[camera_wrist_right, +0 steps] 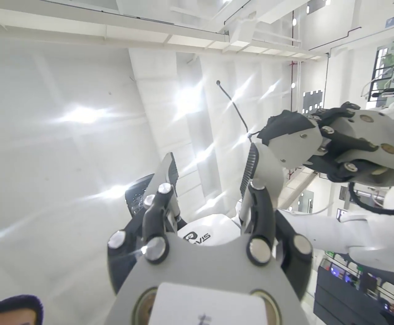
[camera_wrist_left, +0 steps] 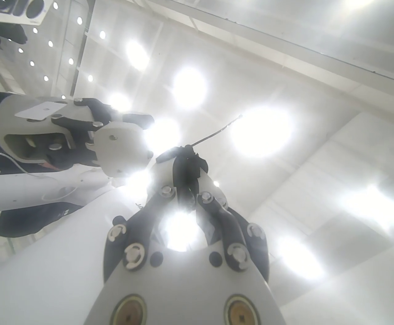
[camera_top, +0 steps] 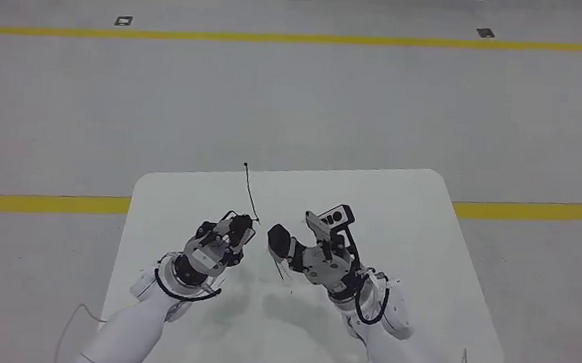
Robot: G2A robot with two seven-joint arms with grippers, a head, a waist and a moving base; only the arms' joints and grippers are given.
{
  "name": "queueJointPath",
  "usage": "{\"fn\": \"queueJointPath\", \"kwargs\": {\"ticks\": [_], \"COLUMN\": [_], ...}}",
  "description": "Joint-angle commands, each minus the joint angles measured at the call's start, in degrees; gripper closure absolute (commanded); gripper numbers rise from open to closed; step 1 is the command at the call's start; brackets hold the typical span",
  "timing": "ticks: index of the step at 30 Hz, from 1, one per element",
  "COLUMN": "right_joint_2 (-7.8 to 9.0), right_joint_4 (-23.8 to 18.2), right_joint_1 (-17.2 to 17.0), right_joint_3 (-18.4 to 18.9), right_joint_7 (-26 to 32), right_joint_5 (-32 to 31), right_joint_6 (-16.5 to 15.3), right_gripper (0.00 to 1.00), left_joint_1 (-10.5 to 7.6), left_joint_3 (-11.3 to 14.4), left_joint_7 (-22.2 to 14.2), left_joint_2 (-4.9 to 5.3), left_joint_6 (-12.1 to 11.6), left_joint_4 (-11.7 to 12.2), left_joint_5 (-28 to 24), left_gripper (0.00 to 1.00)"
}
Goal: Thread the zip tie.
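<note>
— Fingers of the left gripper [camera_wrist_left: 186, 157]: how do they stand?
— Pressed together, clamped on the zip tie [camera_wrist_left: 215, 133] close to one of its ends. No gap shows between them.
— What does the tie look like?
— It is black, thin and slightly curved, with a small knob at its free tip. Most of its length sticks out beyond the grip. A short dark stub shows on the other side of the fingertips.
— Where does it lie?
— In the top view it runs from the left gripper over the far half of the table [camera_top: 400, 198], and its tip is near the far edge. In both wrist views it points up against the ceiling lights. No part of it touches the tabletop.
— And the right gripper [camera_wrist_right: 212, 163]?
— Its fingers are spread wide and hold nothing. One ribbed pad sits just beside the left gripper's tips, right under the spot where the tie leaves them. Whether pad and tie touch cannot be told.
— How are the two grippers placed?
— Both are above the middle of the table, close together and side by side, with their tips turned toward each other. The left gripper holds the tie between them.
— The count?
— One zip tie, two grippers, and one white table with rounded corners.
</note>
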Motion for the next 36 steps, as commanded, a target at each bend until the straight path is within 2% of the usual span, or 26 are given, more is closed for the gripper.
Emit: {"fn": "queueJointPath", "kwargs": {"ticks": [1, 9, 19, 30, 36], "right_joint_2": [-0.11, -0.57, -0.98, -1.31, -1.51], "right_joint_4": [0.32, 1.21, 1.62, 2.16, 2.62], "right_joint_1": [0.17, 1.10, 1.42, 1.77, 2.09], "right_joint_3": [-0.41, -1.88, -2.62, -2.77, -2.91], "right_joint_7": [-0.19, -1.54, -2.30, -2.65, -2.76], "right_joint_5": [-0.25, -1.58, -2.10, -2.44, -2.57], "right_joint_6": [0.10, 0.09, -0.08, -0.17, -0.19], "right_gripper": [0.56, 0.59, 0.71, 0.77, 0.76], "left_joint_1": [-0.16, -0.29, -0.15, -0.20, -0.15], "left_joint_3": [0.16, 0.29, 0.14, -0.16, -0.31], "left_joint_7": [-0.02, -0.13, -0.25, -0.42, -0.53], "left_joint_2": [-0.13, -0.53, -0.94, -1.30, -1.47], "left_joint_6": [-0.15, -0.32, 0.05, 0.62, 1.02], "left_joint_4": [0.26, 0.48, 0.49, 0.65, 0.67], "left_joint_5": [0.37, 1.04, 1.40, 1.84, 2.02], "left_gripper": [1.00, 1.00, 1.00, 1.00, 1.00]}}
